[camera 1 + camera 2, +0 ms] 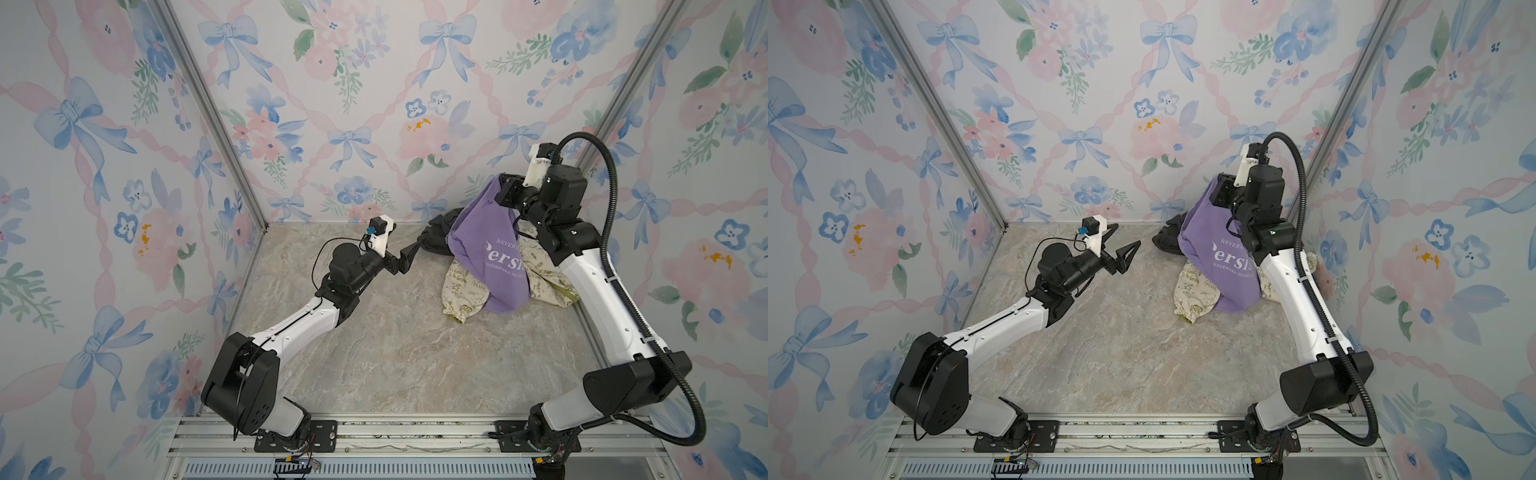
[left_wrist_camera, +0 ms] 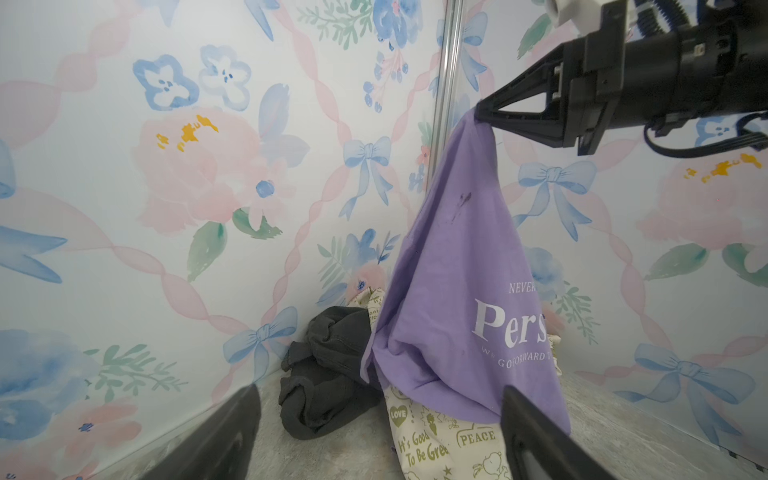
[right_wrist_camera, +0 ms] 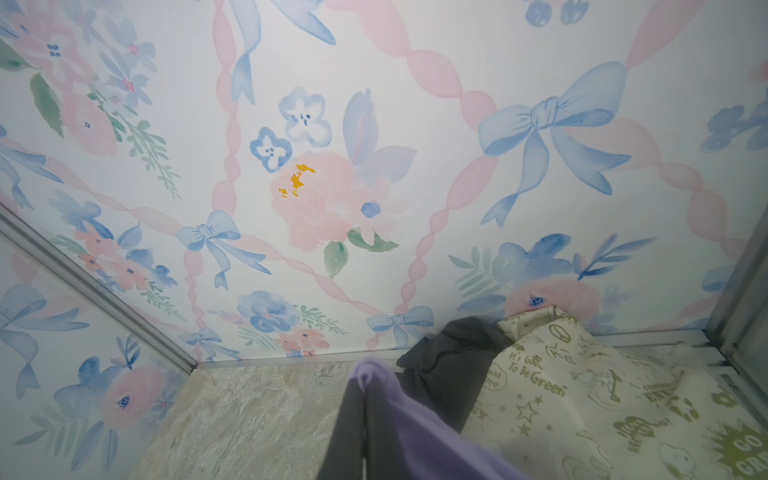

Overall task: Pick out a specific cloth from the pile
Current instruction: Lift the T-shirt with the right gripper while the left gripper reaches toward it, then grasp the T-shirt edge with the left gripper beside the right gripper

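Top views: the right gripper [image 1: 500, 179] is pinching the cloth [image 1: 484, 257] by its top, jaws closed on the fabric, above the far right corner of the table [image 1: 395, 353]. The cloth is lavender-purple with white lettering and is hanging in a cone. Its lower edge is draping over the cream garment [image 1: 463, 291] of the pile [image 1: 548, 291]. The dark garment [image 1: 434, 237] is lying just left of it, by the far wall. The left gripper [image 1: 1128, 254] is hovering left of the pile, jaws spread wide, holding nothing.

Left wrist view: the cloth [image 2: 457, 291] is showing "NEVER" and "Pers" in white, with small dark marks higher up. The left fingers [image 2: 224, 436] are standing wide apart, nothing between them.

Right wrist view: the right fingers [image 3: 353, 428] are pressing together on a purple fold [image 3: 368, 374]. The dark and cream garments are lying beyond it, by the far wall.
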Robot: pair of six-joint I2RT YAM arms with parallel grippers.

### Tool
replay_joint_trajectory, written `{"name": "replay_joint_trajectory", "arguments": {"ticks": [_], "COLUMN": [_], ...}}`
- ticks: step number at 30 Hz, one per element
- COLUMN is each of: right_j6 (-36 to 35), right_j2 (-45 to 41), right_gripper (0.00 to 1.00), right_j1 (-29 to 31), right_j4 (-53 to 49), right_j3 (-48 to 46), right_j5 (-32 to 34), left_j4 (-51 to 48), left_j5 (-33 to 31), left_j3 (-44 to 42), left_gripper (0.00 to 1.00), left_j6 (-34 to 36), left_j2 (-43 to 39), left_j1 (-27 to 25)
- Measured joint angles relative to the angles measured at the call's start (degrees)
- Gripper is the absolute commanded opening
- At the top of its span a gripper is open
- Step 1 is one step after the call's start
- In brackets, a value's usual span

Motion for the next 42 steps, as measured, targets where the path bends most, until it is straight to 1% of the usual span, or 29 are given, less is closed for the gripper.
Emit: {"name": "replay_joint_trajectory", "arguments": {"ticks": [4, 9, 13, 18, 20, 23, 24, 26, 31, 32, 35, 42], "right_j6": [-0.4, -1.9, -2.7, -2.9, -3.0, -3.0, -3.0, -3.0, -3.4, -3.5, -3.9, -5.6], "right_j2": [0.1, 2.0, 3.8, 5.8, 6.2, 6.3, 6.3, 6.3, 6.3, 6.3, 6.3, 6.3], "right_gripper": [0.0, 0.0, 0.0, 0.0, 0.0, 0.0, 0.0, 0.0, 0.0, 0.0, 0.04, 0.23], "right_j1": [2.2, 7.4, 12.4, 17.4, 18.6, 19.7, 19.9, 20.2, 20.7, 20.7, 20.7, 20.5], "right_j4": [0.5, 0.4, -0.8, -2.7, -3.0, -3.1, -3.2, -3.2, -3.2, -3.2, -3.1, -2.7], "right_j3": [3.2, 7.5, 7.5, 5.7, 5.0, 4.3, 4.3, 4.3, 4.3, 4.3, 4.3, 4.3], "right_j5": [-3.1, -8.6, -12.3, -14.8, -15.2, -15.7, -15.7, -15.6, -15.4, -15.3, -14.8, -13.4], "left_j4": [0.1, 0.1, 0.1, 0.2, 0.3, 0.3, 0.2, 0.2, 0.2, 0.2, 0.0, -0.6], "left_j5": [0.9, 2.2, 3.3, 4.2, 4.2, 4.0, 4.0, 4.5, 6.8, 7.1, 8.1, 9.3], "left_j3": [2.9, 6.9, 9.5, 11.9, 12.4, 12.6, 12.8, 13.3, 15.2, 15.4, 15.8, 17.2], "left_gripper": [0.89, 0.89, 0.88, 0.83, 0.77, 0.65, 0.59, 0.47, 0.07, 0.0, 0.0, 0.0], "left_j6": [-0.5, -1.7, -2.9, -3.8, -4.3, -5.6, -6.0, -6.9, -8.9, -9.4, -9.7, -12.1], "left_j2": [1.1, 3.3, 4.9, 7.0, 7.9, 9.2, 9.7, 10.7, 12.6, 12.6, 12.7, 12.7], "left_j1": [-0.2, -0.5, -0.9, -0.9, -0.9, -0.9, -0.9, -0.9, -0.6, -0.5, 0.0, 1.7]}}
